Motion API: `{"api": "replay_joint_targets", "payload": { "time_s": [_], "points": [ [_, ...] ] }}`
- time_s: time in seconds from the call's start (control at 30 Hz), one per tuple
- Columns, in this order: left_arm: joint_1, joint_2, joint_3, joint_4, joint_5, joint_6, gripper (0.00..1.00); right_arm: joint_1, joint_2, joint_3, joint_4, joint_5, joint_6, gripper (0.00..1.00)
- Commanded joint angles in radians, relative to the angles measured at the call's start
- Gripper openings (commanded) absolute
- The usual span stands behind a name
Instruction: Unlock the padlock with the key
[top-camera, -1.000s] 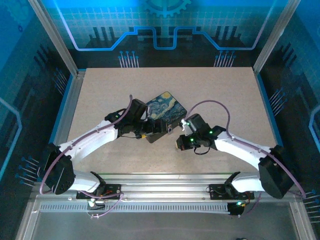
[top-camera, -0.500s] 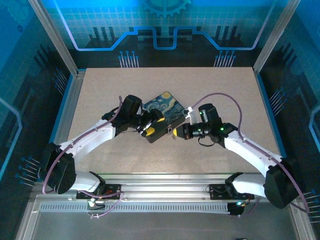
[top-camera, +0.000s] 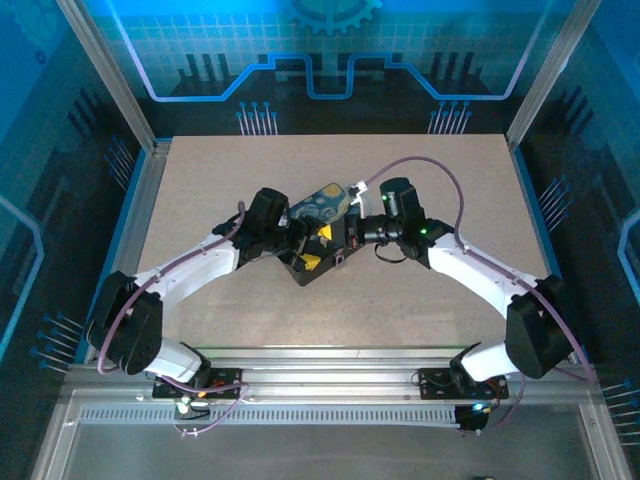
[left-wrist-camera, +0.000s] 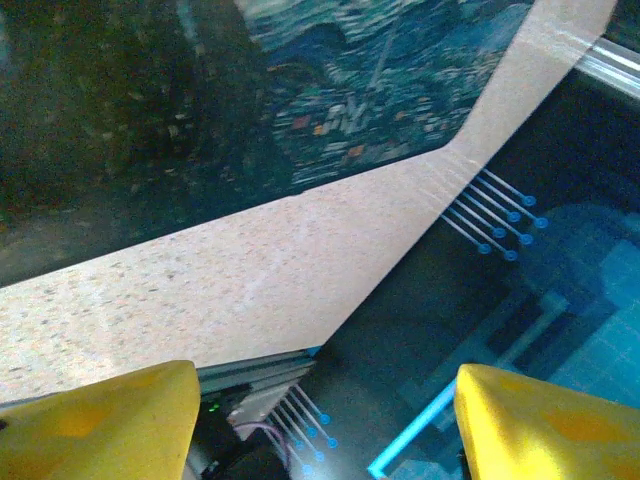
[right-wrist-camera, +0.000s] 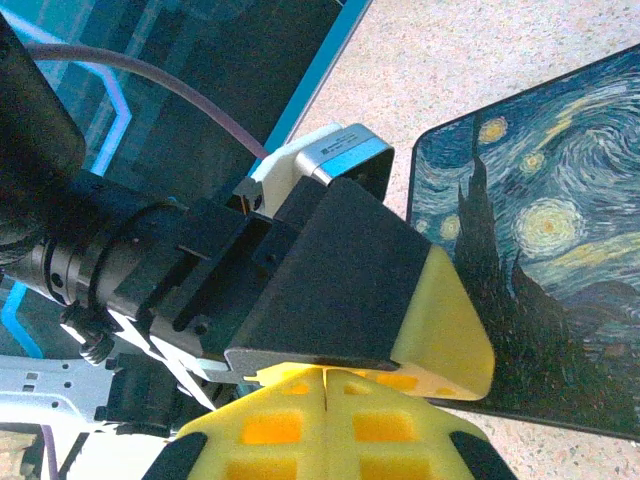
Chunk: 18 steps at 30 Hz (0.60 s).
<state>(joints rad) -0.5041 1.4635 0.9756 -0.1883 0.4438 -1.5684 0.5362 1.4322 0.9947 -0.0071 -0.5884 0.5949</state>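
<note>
We find the left gripper (left-wrist-camera: 325, 400) open near the box (left-wrist-camera: 400, 80), the right gripper (right-wrist-camera: 325, 385) closed. Crowded together, they could collide and shove the box.

Both arms bent inward, left gripper (left-wrist-camera: 325, 405) agape, right gripper (right-wrist-camera: 327, 420) tightly together

I'm watching through the top camera, which is looking steeply down from above and behind the arm bases over the whole speckled beige tabletop (top-camera: 200, 190). The left wrist camera is sitting tilted and very close, facing past its own yellow pads (left-wrist-camera: 95, 425) across the dark box with the swirling blue painted lid (left-wrist-camera: 350, 90). The right wrist camera is peering closely at that lid from the opposite side. All three views are sharing it.
</note>
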Motion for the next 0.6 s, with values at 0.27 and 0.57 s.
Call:
{"api": "replay_joint_targets", "payload": {
  "time_s": [0.27, 0.57],
  "points": [
    [0.03, 0.007, 0.0, 0.089, 0.051, -0.067, 0.47, 0.02, 0.049, 0.054, 0.015, -0.023, -0.007, 0.0],
    [0.046, -0.002, -0.01, 0.093, 0.056, -0.053, 0.37, 0.024, 0.056, 0.056, 0.014, -0.023, -0.003, 0.0]
  ]
}}
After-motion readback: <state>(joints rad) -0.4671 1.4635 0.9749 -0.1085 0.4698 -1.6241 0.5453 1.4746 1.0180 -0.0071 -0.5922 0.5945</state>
